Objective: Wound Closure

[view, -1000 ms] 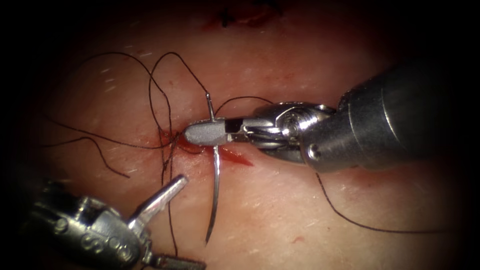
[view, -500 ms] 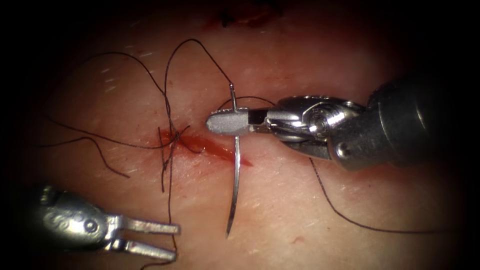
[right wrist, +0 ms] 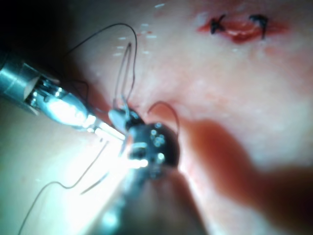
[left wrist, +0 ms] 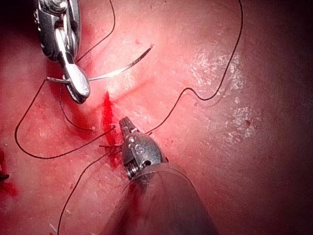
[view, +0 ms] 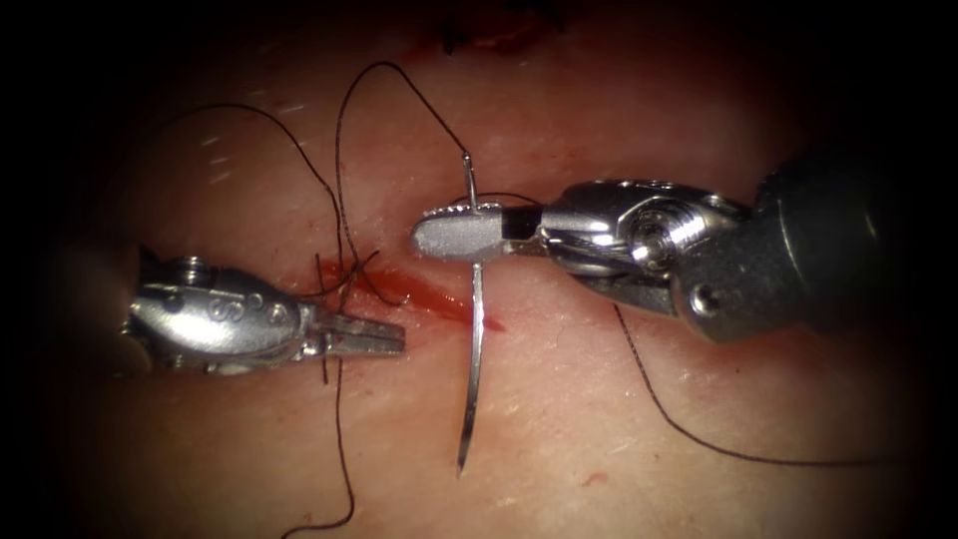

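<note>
Right pincer (view: 449,236) grips needle (view: 471,374) near its tail, above tissue (view: 599,419); left pincer (view: 384,337) closed, empty.

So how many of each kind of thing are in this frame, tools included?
Tools: 2, the left tool holding nothing and the right tool gripping the needle near its thread end.
Needles: 1, needle, out of the tissue.
Threads: 1, thread.
Tissue pieces: 1, tissue.
Total: 5.

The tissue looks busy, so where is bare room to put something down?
Bare tissue lies right of the needle, above the long thread and below the right hand, which grips the needle near its thread end, out of the tissue. Another bare patch lies below the left hand, which holds nothing. Crowded: the cut's left end, with thread loops.
</note>
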You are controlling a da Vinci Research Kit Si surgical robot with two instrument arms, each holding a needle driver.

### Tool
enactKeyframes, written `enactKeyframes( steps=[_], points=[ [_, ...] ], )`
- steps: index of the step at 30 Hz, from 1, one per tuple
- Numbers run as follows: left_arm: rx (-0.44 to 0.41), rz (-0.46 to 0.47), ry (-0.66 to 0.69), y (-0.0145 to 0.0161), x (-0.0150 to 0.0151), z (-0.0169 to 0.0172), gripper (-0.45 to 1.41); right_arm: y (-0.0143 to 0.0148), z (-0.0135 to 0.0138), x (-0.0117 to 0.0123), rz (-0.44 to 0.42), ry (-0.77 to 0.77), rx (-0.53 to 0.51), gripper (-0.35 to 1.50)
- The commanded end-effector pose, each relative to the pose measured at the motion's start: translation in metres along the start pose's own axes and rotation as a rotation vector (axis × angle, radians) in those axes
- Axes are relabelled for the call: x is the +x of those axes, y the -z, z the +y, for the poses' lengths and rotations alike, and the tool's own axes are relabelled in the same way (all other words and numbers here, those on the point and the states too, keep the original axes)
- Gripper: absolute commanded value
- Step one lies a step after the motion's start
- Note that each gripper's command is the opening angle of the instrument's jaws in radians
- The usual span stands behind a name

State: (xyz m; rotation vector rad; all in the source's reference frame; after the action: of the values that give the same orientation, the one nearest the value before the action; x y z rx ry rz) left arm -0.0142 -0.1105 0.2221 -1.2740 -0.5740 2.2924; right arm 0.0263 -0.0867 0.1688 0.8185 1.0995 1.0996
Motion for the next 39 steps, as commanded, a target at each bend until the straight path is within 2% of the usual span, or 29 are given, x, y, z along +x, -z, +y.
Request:
enactKeyframes(
  steps=[1, 8, 11, 18, 21, 25, 27, 29, 31, 34, 39],
  points=[
    [0.002, -0.001, 0.006, -0.0012, -0.0004, 0.0013, -0.32, -0.0008, -0.0005, -0.0012, -0.002, -0.005, 0.003, -0.35],
    [0.024, -0.055, 0.005, -0.0016, -0.0005, -0.001, -0.3, -0.0008, -0.0006, -0.0014, -0.002, 0.002, 0.003, -0.35],
    [0.041, -0.135, -0.001, -0.002, -0.0011, -0.0023, -0.28, -0.0008, -0.0007, -0.0015, -0.002, 0.008, 0.003, -0.35],
    [0.082, -0.255, -0.016, -0.0031, -0.0022, -0.0034, -0.33, -0.0009, -0.0007, -0.0015, 0.0, 0.013, 0.0, -0.35],
    [0.053, -0.324, -0.038, -0.0036, -0.0022, -0.0037, -0.33, -0.0009, -0.0006, -0.0015, 0.0, 0.014, 0.0, -0.35],
    [-0.027, -0.416, -0.074, -0.0036, -0.0017, -0.0042, -0.4, -0.0009, -0.0006, -0.0016, 0.0, 0.021, 0.0, -0.35],
    [-0.124, -0.463, -0.08, -0.0038, -0.0015, -0.0041, -0.43, -0.0009, -0.0006, -0.0016, 0.0, 0.027, 0.0, -0.35],
    [-0.207, -0.503, -0.089, -0.004, -0.0012, -0.004, -0.38, -0.0009, -0.0006, -0.0017, 0.0, 0.034, 0.0, -0.35],
    [-0.289, -0.528, -0.087, -0.0041, -0.001, -0.0039, -0.23, -0.0009, -0.0006, -0.0018, 0.0, 0.04, 0.0, -0.35],
    [-0.424, -0.537, -0.106, -0.004, -0.0005, -0.0036, 0.1, -0.0009, -0.0006, -0.0018, -0.001, 0.046, 0.0, -0.35],
    [-0.521, -0.573, -0.085, -0.0038, -0.0001, -0.0034, 0.31, -0.0009, -0.0005, -0.0019, 0.001, 0.059, 0.002, -0.35]
  ],
)
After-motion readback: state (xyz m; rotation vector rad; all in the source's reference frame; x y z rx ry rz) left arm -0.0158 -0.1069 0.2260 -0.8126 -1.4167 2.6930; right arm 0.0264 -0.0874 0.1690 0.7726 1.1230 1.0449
